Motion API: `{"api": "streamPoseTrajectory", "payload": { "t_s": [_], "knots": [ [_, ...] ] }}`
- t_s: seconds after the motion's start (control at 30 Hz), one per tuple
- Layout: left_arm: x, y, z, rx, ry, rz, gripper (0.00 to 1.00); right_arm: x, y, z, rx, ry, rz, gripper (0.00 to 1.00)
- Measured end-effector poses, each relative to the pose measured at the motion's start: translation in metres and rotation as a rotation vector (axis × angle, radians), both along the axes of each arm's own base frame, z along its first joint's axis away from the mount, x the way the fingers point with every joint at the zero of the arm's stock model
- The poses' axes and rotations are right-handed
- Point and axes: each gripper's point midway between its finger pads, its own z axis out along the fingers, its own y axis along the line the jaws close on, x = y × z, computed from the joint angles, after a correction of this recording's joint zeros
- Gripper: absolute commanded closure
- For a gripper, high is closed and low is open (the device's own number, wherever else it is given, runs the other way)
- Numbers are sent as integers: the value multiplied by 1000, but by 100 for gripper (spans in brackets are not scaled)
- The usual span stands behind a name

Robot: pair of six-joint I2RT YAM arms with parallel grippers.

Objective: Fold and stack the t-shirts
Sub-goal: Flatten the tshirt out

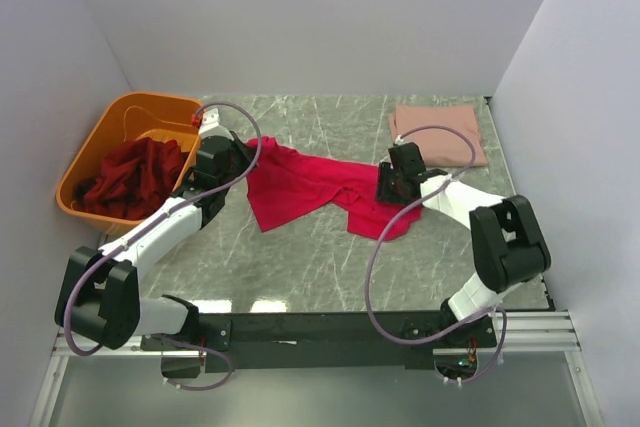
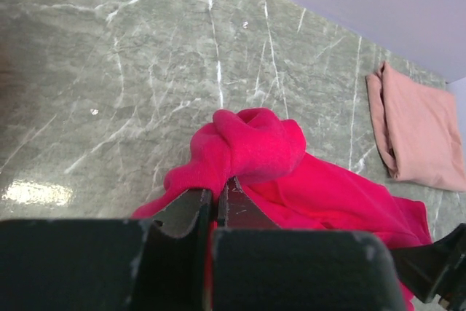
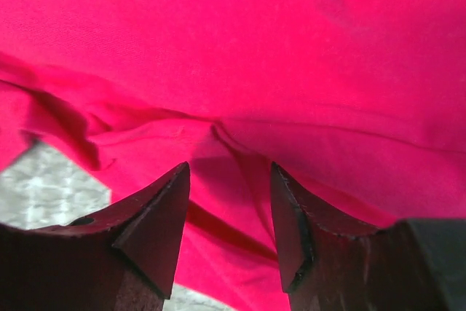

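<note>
At the middle of the grey marbled table (image 1: pixel 300 267), the bright crimson-pink cloth t-shirt (image 1: pixel 310 187) lies crumpled; the left jaws are closed, pinching its left edge, the right jaws stand apart over its right part, near the folded pale salmon-pink t-shirt (image 1: pixel 445 132)

Orange plastic tub (image 1: pixel 118 119) sits far-left on the bench (image 1: pixel 300 257), up against the left wall (image 1: pixel 60 57). Bench top is grey-green marble pattern, white veins, two glare patches near front edge. Black rail (image 1: pixel 330 329) along the front.
</note>
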Motion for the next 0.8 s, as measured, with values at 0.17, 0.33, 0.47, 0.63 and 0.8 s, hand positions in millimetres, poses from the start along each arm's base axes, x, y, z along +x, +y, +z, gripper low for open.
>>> {"api": "streamPoseTrajectory", "payload": {
  "t_s": [0.17, 0.33, 0.47, 0.63, 0.8],
  "knots": [
    [-1, 2, -4, 9, 16, 10, 100, -2, 2, -23, -1, 68, 16, 47],
    [0, 4, -9, 16, 27, 16, 100, 1, 8, -24, 24, 66, 50, 99],
    [0, 7, -10, 23, 29, 32, 100, 3, 13, -22, 44, 57, 65, 100],
    [0, 11, -11, 35, 34, 49, 100, 5, 15, -6, 59, 18, 79, 100],
    [-1, 13, -8, 40, 27, 55, 100, 11, 4, 51, 37, -134, 47, 100]
  ]
}}
